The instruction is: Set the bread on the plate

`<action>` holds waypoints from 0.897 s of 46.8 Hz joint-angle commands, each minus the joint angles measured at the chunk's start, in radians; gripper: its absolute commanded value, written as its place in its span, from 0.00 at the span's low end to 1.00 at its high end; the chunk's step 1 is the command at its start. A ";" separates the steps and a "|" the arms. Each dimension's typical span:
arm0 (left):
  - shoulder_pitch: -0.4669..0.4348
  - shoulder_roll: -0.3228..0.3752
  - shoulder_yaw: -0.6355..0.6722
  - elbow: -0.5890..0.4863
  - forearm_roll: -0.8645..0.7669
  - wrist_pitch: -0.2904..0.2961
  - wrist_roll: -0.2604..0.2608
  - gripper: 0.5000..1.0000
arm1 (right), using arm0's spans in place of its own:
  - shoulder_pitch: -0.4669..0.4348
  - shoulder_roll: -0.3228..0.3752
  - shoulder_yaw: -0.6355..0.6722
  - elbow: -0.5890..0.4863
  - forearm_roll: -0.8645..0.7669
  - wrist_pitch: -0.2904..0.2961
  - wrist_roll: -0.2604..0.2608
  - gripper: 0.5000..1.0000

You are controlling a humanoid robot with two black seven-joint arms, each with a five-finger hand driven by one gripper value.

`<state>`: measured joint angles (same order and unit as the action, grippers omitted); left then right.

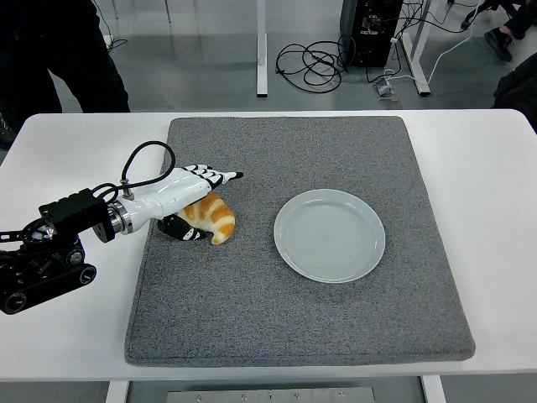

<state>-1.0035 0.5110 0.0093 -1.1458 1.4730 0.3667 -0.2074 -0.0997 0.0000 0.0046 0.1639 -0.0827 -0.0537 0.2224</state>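
Head view: white table (67, 336) carries a square grey felt mat (294, 319). Round pale grey-blue plate (330, 235) sits right of mat centre, nothing on it. Golden-brown crescent croissant (214, 218) lies on the mat's left part, well apart from the plate, glossy crust, darker ridges. Left hand (186, 201), white shell with black-tipped fingers, comes in from the left edge on a black arm, forearm low over the table and angled up-right. Upper fingers (220, 177) lie straight over the croissant's far side, thumb curls under at its near-left end; hand is closing around the croissant, full clamp not clear. Croissant's long axis runs upper-left to lower-right, visible tip pointing toward the near edge.
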 commanded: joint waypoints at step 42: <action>0.014 -0.028 0.018 0.021 -0.003 0.000 -0.001 0.00 | 0.000 0.000 0.000 0.000 0.000 0.000 0.000 1.00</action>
<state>-0.9921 0.4831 0.0194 -1.1251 1.4696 0.3668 -0.2080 -0.0997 0.0000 0.0046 0.1642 -0.0830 -0.0537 0.2224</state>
